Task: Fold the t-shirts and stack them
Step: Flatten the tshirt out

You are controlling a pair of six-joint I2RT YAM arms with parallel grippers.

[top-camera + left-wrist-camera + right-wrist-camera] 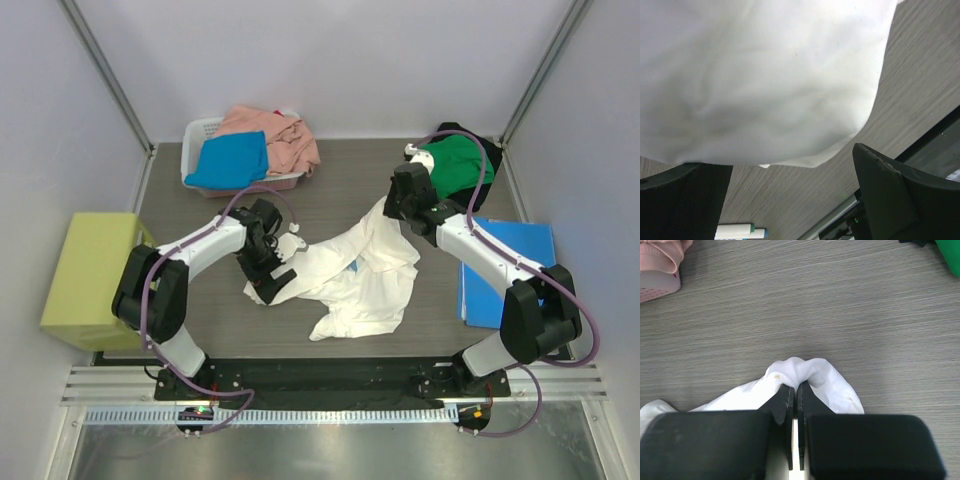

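Observation:
A crumpled white t-shirt (355, 275) lies spread across the middle of the table. My right gripper (386, 210) is shut on a bunched fold at its far right corner, and in the right wrist view the white t-shirt (807, 371) bulges out past the right gripper (796, 390). My left gripper (272, 278) hangs open over the shirt's left edge. In the left wrist view the white t-shirt (765, 75) fills the top, and the left gripper (790, 200) has the shirt's edge between its fingertips (890, 195). A green t-shirt (455, 165) lies on a black t-shirt (482, 195) at the back right.
A white basket (198, 135) at the back left holds a bright blue t-shirt (232, 160) and a salmon pink t-shirt (275, 135). A blue folder (510, 270) lies flat at the right. A yellow-green box (90, 275) stands at the left edge. Markers (735, 231) lie near the front.

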